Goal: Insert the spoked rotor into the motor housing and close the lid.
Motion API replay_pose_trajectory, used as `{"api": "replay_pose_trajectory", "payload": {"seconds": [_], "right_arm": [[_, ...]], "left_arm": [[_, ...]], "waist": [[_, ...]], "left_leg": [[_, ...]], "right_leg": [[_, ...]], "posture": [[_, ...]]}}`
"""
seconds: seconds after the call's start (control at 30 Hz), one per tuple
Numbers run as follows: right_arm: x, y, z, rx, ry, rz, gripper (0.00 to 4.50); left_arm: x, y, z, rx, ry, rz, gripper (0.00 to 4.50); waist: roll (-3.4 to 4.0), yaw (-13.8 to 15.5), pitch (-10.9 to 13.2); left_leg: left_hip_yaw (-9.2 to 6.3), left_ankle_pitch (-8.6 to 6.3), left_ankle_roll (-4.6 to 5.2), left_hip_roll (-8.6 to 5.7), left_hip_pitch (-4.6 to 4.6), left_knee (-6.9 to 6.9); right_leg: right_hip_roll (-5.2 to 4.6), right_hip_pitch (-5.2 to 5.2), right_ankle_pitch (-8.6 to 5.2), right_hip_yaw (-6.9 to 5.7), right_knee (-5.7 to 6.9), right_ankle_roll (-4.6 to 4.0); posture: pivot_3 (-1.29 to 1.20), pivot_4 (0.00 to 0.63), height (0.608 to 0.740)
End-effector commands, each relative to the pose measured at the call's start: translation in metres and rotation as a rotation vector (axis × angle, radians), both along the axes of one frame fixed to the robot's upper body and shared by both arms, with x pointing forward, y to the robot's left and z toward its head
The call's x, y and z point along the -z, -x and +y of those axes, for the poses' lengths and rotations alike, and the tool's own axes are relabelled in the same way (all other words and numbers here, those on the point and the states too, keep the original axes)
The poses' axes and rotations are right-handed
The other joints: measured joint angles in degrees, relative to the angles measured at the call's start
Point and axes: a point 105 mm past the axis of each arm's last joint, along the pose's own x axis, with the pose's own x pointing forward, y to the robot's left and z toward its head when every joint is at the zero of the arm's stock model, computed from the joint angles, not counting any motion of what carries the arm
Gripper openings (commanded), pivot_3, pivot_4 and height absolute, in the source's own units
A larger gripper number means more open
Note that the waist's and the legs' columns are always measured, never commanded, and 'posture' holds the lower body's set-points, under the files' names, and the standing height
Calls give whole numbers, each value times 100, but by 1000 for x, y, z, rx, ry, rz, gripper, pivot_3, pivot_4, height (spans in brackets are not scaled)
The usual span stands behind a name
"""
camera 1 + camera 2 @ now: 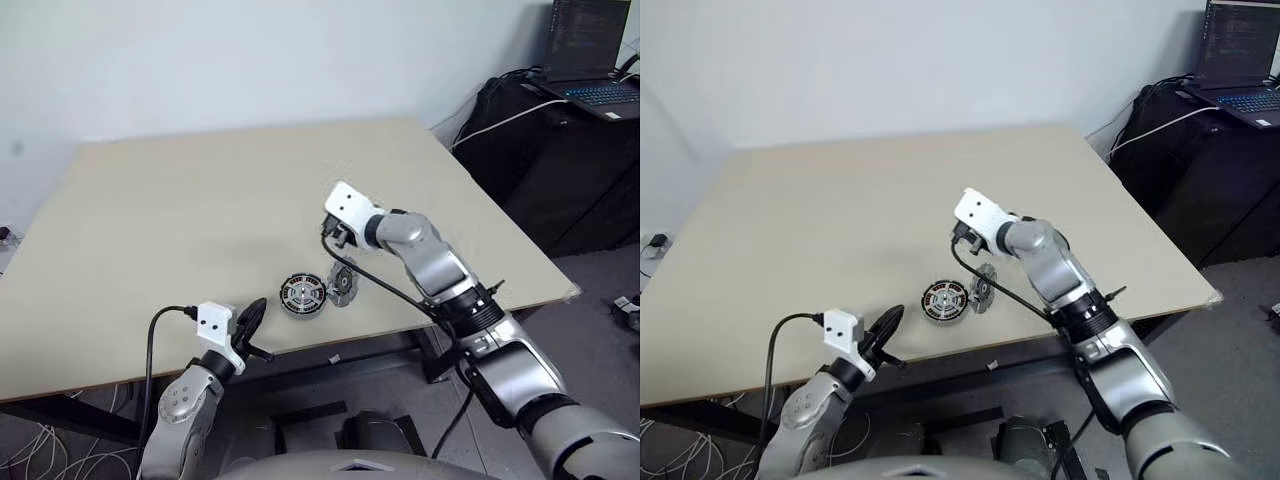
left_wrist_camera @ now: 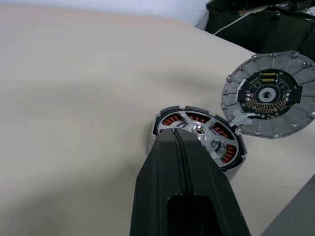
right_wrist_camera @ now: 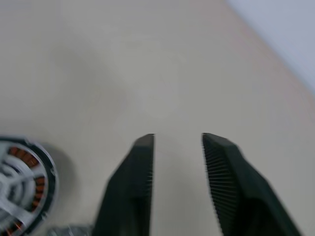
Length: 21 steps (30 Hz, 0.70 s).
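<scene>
Your right tool (image 3: 177, 147) hangs empty with its fingers parted above the surface (image 1: 180, 210), your left tool (image 1: 250, 322) is clenched at the near edge, the rotor (image 2: 199, 132) sits in the housing (image 1: 302, 295), and the lid (image 2: 269, 96) leans tilted just beside it.

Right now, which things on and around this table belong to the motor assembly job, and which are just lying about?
Job:
- silver spoked rotor, seated in the copper-wound motor housing
- round silver-grey metal lid, propped beside it, not yet closed

Lying about:
- open laptop on the black stand beyond the beige table
- white cable
</scene>
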Motion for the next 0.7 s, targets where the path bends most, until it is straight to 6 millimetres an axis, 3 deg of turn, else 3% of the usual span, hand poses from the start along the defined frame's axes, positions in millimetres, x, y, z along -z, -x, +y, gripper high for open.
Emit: {"api": "replay_pose_trajectory", "payload": {"seconds": [0.03, 0.07, 0.27, 0.37, 0.53, 0.7], "right_arm": [[-11, 6, -23, 43, 17, -71, 319], [-8, 9, -30, 61, 18, -61, 16], [13, 32, -65, 152, 51, 29, 16], [25, 49, -73, 172, 57, 89, 16], [42, 80, -63, 135, 17, 206, 16], [52, 98, -42, 129, -76, 263, 16]], "left_arm": [[-7, -4, 0, 13, 2, -28, 0], [-7, -4, 1, 15, 1, -26, 0], [-6, -6, -1, 35, 1, -22, 0], [-7, -6, -1, 38, 1, -24, 0], [-7, -6, 0, 41, -1, -18, 0], [-6, -7, 1, 40, -3, -15, 0]], "waist": [[-4, 33, 3], [-4, 50, 3], [-8, 80, 11], [-13, 83, 14], [-24, 83, 22], [-34, 82, 29]], "left_leg": [[-1, 0, 0, -1, 0, 0], [-1, -1, 0, -1, 0, 0], [-3, -4, -3, -5, 2, 2], [-6, -16, -24, -4, 4, 2], [-9, -16, -24, -4, 4, 2], [-12, -18, -27, -3, 10, 4]], "right_leg": [[-2, -2, 0, -1, -1, 0], [-4, -5, 0, -2, -4, 0], [-12, -11, 0, -5, -7, 2], [-11, -10, -1, -8, -8, 1], [-10, -9, -2, -9, -7, 1], [-12, -6, -2, -11, -7, 2]], "posture": [[0, 0, 740], [0, 0, 740], [0, 0, 740], [0, 0, 740], [0, 0, 740], [0, 0, 740]]}}
